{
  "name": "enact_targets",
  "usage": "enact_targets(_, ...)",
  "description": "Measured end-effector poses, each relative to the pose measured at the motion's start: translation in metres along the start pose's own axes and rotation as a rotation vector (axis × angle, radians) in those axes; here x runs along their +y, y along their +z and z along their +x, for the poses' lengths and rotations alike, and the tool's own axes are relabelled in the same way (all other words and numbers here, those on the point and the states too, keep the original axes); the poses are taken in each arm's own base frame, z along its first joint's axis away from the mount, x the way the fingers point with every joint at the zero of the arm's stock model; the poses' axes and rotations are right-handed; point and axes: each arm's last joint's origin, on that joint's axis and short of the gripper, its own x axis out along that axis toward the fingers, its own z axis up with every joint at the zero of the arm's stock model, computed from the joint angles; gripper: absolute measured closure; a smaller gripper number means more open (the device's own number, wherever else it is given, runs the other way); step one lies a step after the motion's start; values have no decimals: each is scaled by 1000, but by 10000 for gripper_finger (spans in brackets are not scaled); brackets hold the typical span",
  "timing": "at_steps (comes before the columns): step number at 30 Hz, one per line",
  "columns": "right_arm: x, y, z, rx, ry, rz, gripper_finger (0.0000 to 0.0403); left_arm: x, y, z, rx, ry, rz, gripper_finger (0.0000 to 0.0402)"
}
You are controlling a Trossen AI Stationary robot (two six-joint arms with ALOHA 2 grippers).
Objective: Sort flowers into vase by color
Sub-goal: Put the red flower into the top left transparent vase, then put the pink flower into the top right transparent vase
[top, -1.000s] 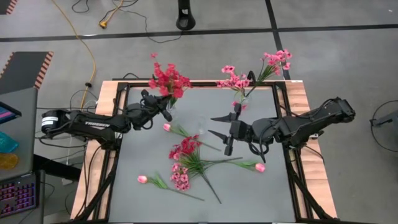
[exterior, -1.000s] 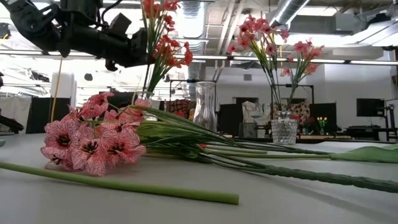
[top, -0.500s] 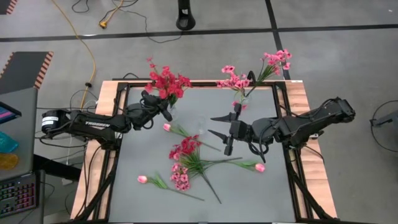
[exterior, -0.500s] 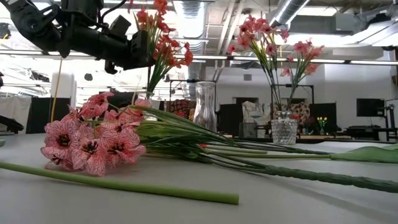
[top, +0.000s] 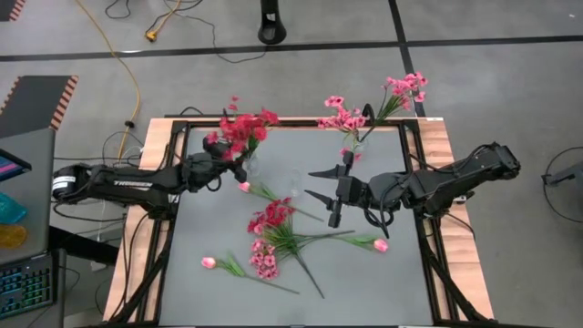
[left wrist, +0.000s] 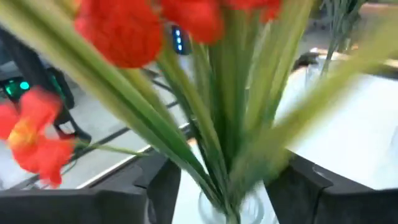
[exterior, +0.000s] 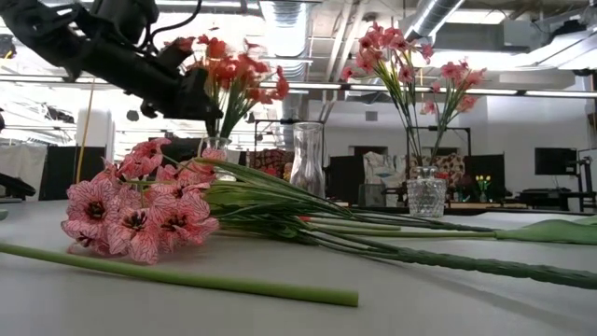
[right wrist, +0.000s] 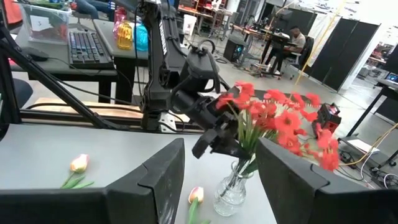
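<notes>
At about ten o'clock on the tabletop [top: 383, 273] the left gripper [top: 235, 166] sits at the stems of the red flowers [top: 241, 128], which stand in a small glass vase [right wrist: 231, 190]; whether its jaws are pinching the stems or spread apart I cannot tell. The step in hand looks like settling the red bunch into that vase. A clear empty vase [exterior: 307, 160] stands near twelve o'clock, and a pink spray [top: 373, 113] fills another vase at one o'clock. At the centre lie loose pink sprigs [top: 266, 239] and pale tulip buds [top: 209, 262]. The right gripper [top: 321, 193] hovers at three o'clock, jaws spread, holding nothing. Next, probably, the left arm must let go cleanly and fetch a loose sprig.
</notes>
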Motion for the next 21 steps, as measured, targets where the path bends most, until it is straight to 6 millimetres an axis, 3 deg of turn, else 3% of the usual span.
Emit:
enact_targets(12,1,-9,0,79,9,118,179,23,8,-40,47,-47,24,191)
enact_targets(21,9,-36,-2,265,104,289,179,29,-3,-62,203,-298,-67,191)
